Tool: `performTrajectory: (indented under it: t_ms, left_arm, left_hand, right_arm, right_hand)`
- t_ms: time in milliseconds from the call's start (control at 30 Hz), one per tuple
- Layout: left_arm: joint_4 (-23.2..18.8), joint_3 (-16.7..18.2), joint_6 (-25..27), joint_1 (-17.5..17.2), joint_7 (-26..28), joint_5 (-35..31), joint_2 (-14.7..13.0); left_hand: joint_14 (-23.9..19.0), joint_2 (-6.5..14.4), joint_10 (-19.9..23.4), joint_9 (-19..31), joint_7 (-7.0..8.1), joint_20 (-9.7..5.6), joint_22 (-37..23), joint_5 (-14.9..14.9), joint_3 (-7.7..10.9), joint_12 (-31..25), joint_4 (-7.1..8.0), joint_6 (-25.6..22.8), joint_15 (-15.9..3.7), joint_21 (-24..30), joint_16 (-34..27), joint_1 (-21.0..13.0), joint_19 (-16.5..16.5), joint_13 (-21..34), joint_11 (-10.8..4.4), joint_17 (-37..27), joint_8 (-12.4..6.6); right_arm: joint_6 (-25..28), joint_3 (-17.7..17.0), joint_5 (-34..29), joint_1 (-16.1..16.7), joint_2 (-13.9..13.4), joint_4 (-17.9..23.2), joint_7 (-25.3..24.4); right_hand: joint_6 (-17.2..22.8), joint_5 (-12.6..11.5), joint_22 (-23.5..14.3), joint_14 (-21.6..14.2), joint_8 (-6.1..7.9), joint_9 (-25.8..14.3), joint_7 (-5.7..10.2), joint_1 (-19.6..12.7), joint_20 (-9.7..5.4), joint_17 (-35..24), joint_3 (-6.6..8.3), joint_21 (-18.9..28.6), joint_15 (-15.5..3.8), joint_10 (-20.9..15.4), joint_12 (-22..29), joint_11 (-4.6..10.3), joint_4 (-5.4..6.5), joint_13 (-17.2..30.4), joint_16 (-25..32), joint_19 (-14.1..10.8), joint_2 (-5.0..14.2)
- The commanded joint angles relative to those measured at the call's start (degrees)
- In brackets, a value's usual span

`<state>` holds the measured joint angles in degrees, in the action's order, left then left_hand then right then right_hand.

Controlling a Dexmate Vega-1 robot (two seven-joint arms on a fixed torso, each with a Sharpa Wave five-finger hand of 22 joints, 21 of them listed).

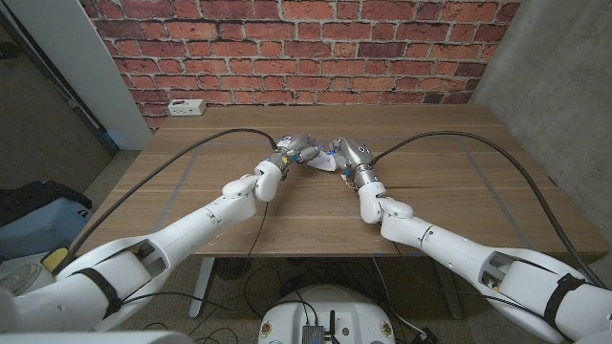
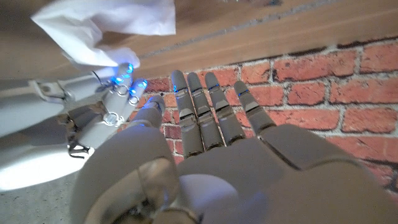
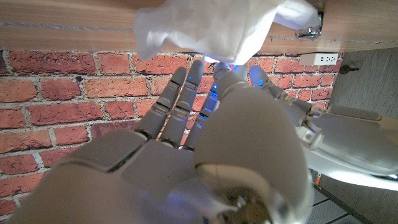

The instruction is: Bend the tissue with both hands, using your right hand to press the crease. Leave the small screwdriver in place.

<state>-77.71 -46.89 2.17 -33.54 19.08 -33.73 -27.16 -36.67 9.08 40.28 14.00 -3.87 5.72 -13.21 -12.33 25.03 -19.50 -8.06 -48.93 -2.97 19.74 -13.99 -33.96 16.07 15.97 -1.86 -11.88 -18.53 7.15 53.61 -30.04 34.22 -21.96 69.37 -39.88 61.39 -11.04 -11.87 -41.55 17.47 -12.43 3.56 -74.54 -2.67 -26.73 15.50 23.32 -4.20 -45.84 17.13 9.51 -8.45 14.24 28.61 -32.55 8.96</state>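
White power strip (image 1: 186, 108) on the wooden table (image 1: 459, 191); brick wall (image 1: 287, 48) behind.

Left hand (image 1: 295, 149), right hand (image 1: 346, 153) close together, fingers extended.

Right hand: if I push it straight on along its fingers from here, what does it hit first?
Most likely the left hand: the right hand already has the tissue in its fingers. The left hand sits close ahead. Depth is unclear.

centre: left hand (image 1: 298, 149) and right hand (image 1: 346, 153) crowd tissue (image 1: 320, 161), blocking each other | sides, near edge: bare table (image 1: 449, 182) | far-left corner: white power strip (image 1: 186, 108)
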Motion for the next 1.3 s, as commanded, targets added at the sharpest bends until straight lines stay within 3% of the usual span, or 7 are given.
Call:
performTrajectory:
  t_ms: [33,300,467,567,767,967,1300]
  left_arm:
    - [-6.5,-0.8,31.7,-2.4,16.4,-8.8,2.3]
    - [-6.7,6.5,14.9,-6.5,26.2,4.7,1.6]
    - [-5.8,9.7,2.1,-8.4,32.7,10.2,1.5]
    - [-6.4,11.8,-2.2,-10.1,35.6,13.0,2.2]
    - [-14.1,17.7,5.6,-16.9,40.7,18.0,6.5]
    - [-19.8,20.5,11.8,-21.0,38.4,21.3,5.9]
    - [-17.6,20.1,-2.6,-22.7,30.5,24.2,-0.6]
  left_hand:
    - [0.4,-0.9,-1.2,0.2,-0.06,0.32,-0.6,-0.3,0.07,-0.2,0.67,1.1,0.64,1.2,0.5,1.3,1.2,0.6,0.16,-0.7,0.16]
    - [-3.3,1.6,0.5,0.7,-1.40,1.05,-1.6,-0.6,1.32,-1.6,4.21,2.2,2.08,4.3,-0.7,5.9,5.0,1.7,2.26,-2.1,0.57]
    - [1.5,-0.5,-6.4,-0.2,1.21,2.81,-1.9,1.1,-0.40,0.7,9.64,13.0,4.30,5.0,1.2,14.2,2.9,2.8,3.08,-3.3,5.94]
    - [3.1,-1.1,-8.1,-0.6,2.16,3.12,-1.8,1.5,-0.81,1.5,10.26,15.5,4.65,4.9,1.6,15.6,2.1,2.9,3.04,-3.3,7.02]
    - [5.0,-1.4,-10.3,-1.1,2.43,3.96,-1.6,1.8,-0.93,2.7,10.82,18.1,5.78,4.6,2.1,17.2,0.8,3.1,3.45,-3.1,7.58]
    - [7.1,-1.6,-12.3,-1.5,2.89,4.87,-1.5,1.7,-0.64,3.8,10.76,21.3,6.75,4.6,2.6,17.8,0.2,3.1,4.36,-2.8,8.22]
    - [15.7,-1.8,-18.7,-2.8,4.77,5.83,-0.4,1.7,0.82,7.3,9.77,29.4,6.74,2.7,3.6,18.6,-4.0,1.7,4.03,-0.6,8.52]
  right_arm:
    - [1.3,-1.1,-1.4,1.9,-1.7,3.9,-1.6]
    - [-0.6,-0.4,-2.1,1.2,-1.4,4.0,-0.6]
    - [-2.0,0.3,-2.5,-0.1,-0.6,2.8,0.2]
    - [-3.0,0.8,-2.9,-0.9,0.2,1.8,0.3]
    - [-4.6,2.2,-4.0,-2.6,1.5,0.0,0.8]
    - [-6.4,3.0,-4.2,-3.9,2.7,-2.0,0.6]
    - [-9.9,5.0,-5.0,-6.4,4.3,-5.0,1.4]
  right_hand:
    - [0.1,-0.3,-0.3,-0.4,0.01,-0.4,-0.01,-0.9,-0.30,-0.2,-0.40,0.5,-9.45,-0.7,-0.1,0.20,-0.05,0.2,0.0,-0.1,0.15]
    - [0.0,-0.5,-0.3,-0.4,0.04,-0.6,0.08,-1.1,-0.59,-0.3,-0.67,0.8,-9.43,-0.8,-0.1,0.29,0.08,0.5,-0.2,0.1,0.28]
    - [-0.1,-0.6,-0.4,-0.6,0.03,-0.7,0.28,-1.1,-0.79,-0.4,-0.89,1.1,-9.45,-1.0,-0.1,0.24,0.16,0.6,-0.1,0.0,0.32]
    - [-0.1,-0.6,-0.4,-0.5,0.11,-0.9,0.26,-1.2,-0.80,-0.4,-0.96,1.2,-9.47,-1.1,-0.1,0.40,0.16,0.7,-0.1,0.0,0.33]
    - [-0.1,-0.7,-0.4,-0.5,0.23,-1.1,0.42,-1.3,-0.85,-0.5,-1.11,1.5,-9.47,-1.0,-0.2,0.59,0.21,0.9,-0.2,0.1,0.39]
    - [-0.1,-0.9,-0.5,-0.5,0.36,-1.4,0.47,-1.4,-0.96,-0.5,-1.45,1.9,-9.48,-1.2,-0.1,0.18,0.36,1.2,-0.5,0.4,0.47]
    - [-0.4,-1.0,-0.6,-0.4,0.51,-1.9,0.78,-1.3,-1.40,-0.7,-1.89,2.3,-9.45,-1.2,-0.3,0.96,0.59,1.5,-0.6,0.9,0.55]
